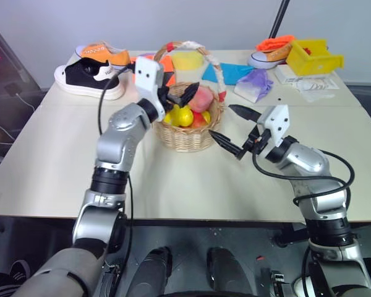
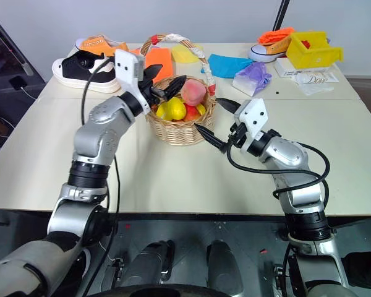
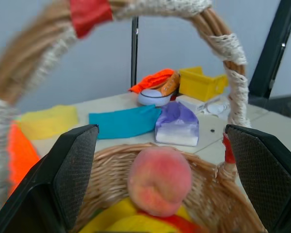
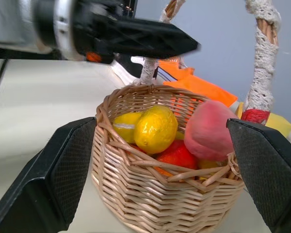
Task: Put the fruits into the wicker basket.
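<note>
1. I'm hovering left gripper (image 1: 179, 94) over the basket (image 1: 188, 139), frame centre, jaws apart, nothing between them.
2. Peach (image 1: 201, 99), lemon (image 1: 184, 116), mango (image 4: 177, 154) are sitting inside.
3. Right gripper (image 1: 235, 131) is waiting beside the basket, jaws apart, holding nothing.

The peach (image 1: 201, 99) and lemon (image 1: 184, 116) lie in the wicker basket (image 1: 188, 137), with shoes (image 1: 89, 77) behind to its left.

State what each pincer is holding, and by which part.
Nothing. The left pincer is open above the basket, where the peach lies; the right pincer is open beside it.
</note>
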